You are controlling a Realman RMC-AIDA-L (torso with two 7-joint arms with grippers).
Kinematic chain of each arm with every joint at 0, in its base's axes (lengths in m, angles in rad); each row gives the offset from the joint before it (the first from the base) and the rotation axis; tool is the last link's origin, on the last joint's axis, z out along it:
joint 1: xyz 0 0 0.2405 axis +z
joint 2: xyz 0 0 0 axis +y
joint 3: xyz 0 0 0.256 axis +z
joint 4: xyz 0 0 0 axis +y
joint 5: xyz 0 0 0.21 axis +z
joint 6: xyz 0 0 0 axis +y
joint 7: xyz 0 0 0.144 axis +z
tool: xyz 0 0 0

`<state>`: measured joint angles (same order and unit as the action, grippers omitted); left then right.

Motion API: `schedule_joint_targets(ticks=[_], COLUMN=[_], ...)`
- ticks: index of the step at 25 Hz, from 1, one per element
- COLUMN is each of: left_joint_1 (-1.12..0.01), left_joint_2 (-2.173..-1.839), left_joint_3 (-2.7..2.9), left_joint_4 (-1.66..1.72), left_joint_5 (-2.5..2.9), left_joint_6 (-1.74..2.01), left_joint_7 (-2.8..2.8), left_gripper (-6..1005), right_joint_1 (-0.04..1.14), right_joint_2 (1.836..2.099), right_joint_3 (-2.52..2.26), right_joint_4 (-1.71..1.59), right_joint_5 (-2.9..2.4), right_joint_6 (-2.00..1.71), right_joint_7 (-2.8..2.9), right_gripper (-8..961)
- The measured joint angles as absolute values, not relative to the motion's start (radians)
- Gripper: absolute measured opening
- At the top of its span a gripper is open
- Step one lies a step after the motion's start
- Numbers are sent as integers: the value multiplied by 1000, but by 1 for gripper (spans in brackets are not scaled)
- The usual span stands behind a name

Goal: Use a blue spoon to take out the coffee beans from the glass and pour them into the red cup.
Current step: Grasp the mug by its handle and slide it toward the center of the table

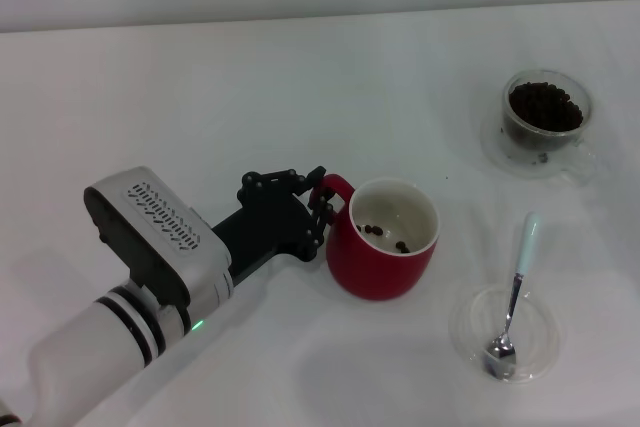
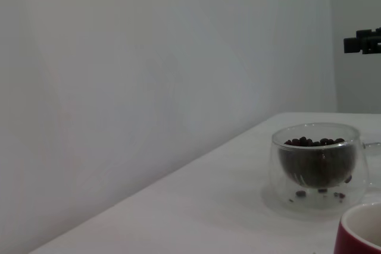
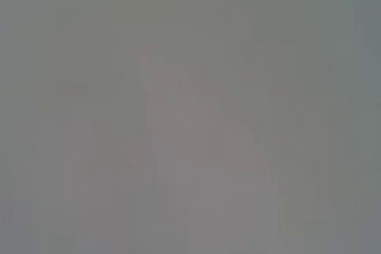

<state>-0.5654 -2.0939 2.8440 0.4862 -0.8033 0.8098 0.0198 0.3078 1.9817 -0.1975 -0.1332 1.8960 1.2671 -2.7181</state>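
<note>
Fingers of the left gripper (image 1: 322,209) sit right at the red cup's loop handle, and they look closed around it, but I cannot tell for sure from my head view. I see the left arm reach in from the lower left of the white table (image 1: 200,97). The right gripper does not show up in my head view, and my right wrist view is only a plain grey blur.

The red cup (image 1: 382,239) is slightly tilted near the middle of the table. Its inside is white, and I count about 4 coffee beans (image 1: 385,235) lying on its bottom.

The glass (image 1: 545,119) stands well apart from the cup, at the far right of the table. It is upright and nearly full of dark beans. In my left wrist view the glass (image 2: 317,165) shows a heap of beans up to its rim, with a few more lower down in its base, and the red cup's rim (image 2: 360,236) peeks in at the corner.

The blue spoon (image 1: 514,297) lies near the cup's right side. Its metal bowl rests in a flat clear dish (image 1: 470,332), and its pale handle points away from me over the dish's rim.
</note>
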Motion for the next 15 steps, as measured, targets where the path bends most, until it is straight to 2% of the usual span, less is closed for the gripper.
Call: schedule_joint_targets(ticks=[15], left_joint_1=[-549], left_joint_2=[-2094], left_joint_3=[2844], left_joint_4=[486], left_joint_5=[-801], left_joint_6=[775], left_joint_7=[20], left_gripper=[129], right_joint_1=[303], right_joint_2=[1979], right_joint_3=[-204], right_joint_4=[-133], right_joint_5=[1893], right_joint_6=[1274], right_joint_7=[-2718], right_gripper=[713])
